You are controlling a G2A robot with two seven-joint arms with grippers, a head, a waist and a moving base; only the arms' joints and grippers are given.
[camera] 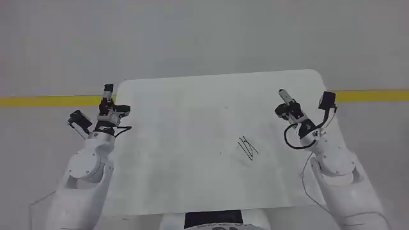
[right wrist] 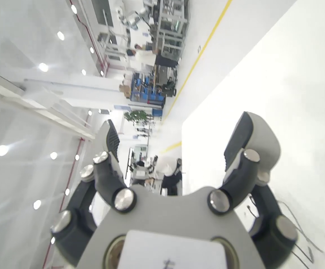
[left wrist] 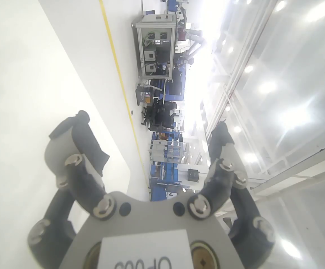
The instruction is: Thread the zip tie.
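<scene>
A few thin black zip ties (camera: 247, 147) lie crossed on the white table (camera: 192, 140), right of its middle and toward the near edge. My left gripper (camera: 108, 91) is at the table's left edge, far from the ties. In the left wrist view it (left wrist: 151, 125) stands open with nothing between its fingers. My right gripper (camera: 283, 94) is raised at the table's right side, behind and to the right of the ties. The right wrist view shows it (right wrist: 179, 130) open and empty, pointing away toward the room.
The table's rounded far corners and side edges lie close to both arms. Yellow floor lines (camera: 38, 100) run behind the table. Machine racks and blue bins (left wrist: 156, 48) stand far off in the room.
</scene>
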